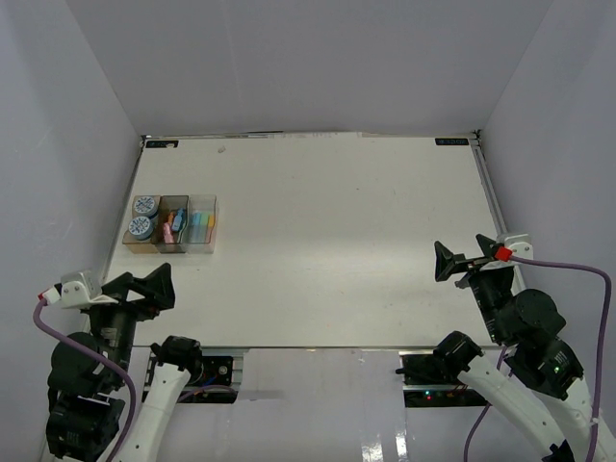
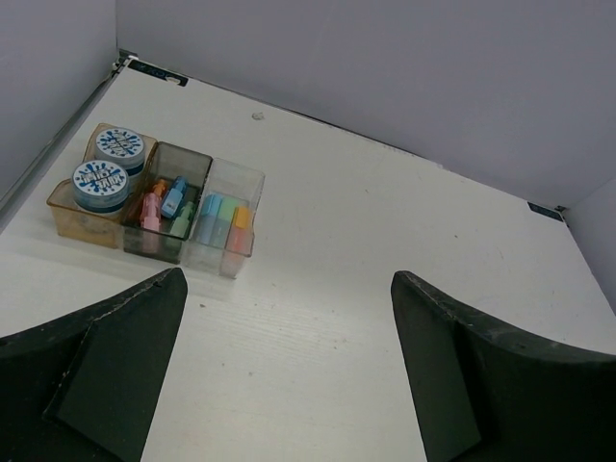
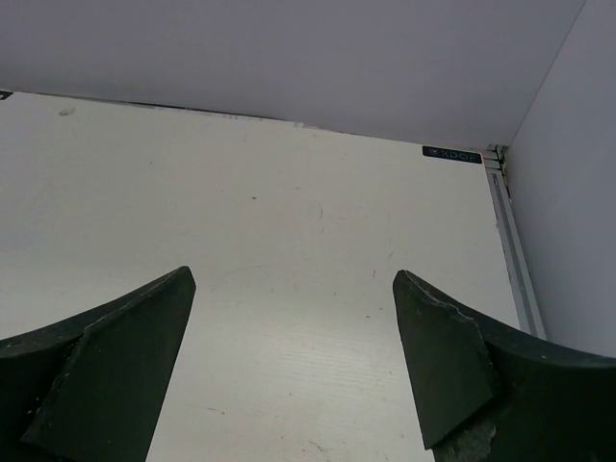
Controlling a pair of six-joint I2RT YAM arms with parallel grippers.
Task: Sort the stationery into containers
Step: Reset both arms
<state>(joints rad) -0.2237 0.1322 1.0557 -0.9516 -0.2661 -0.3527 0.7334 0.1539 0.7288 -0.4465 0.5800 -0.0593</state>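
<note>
Three small bins stand in a row at the far left of the table. The tan bin holds two blue-and-white patterned rolls. The middle bin holds pink, blue, green and orange pieces. The clear bin holds blue, mint and orange pieces. My left gripper is open and empty, near the front left edge, short of the bins. My right gripper is open and empty at the right side.
White table enclosed by grey walls on the left, back and right. A metal rail runs along the table's right edge, close to my right gripper. No loose stationery shows on the table surface.
</note>
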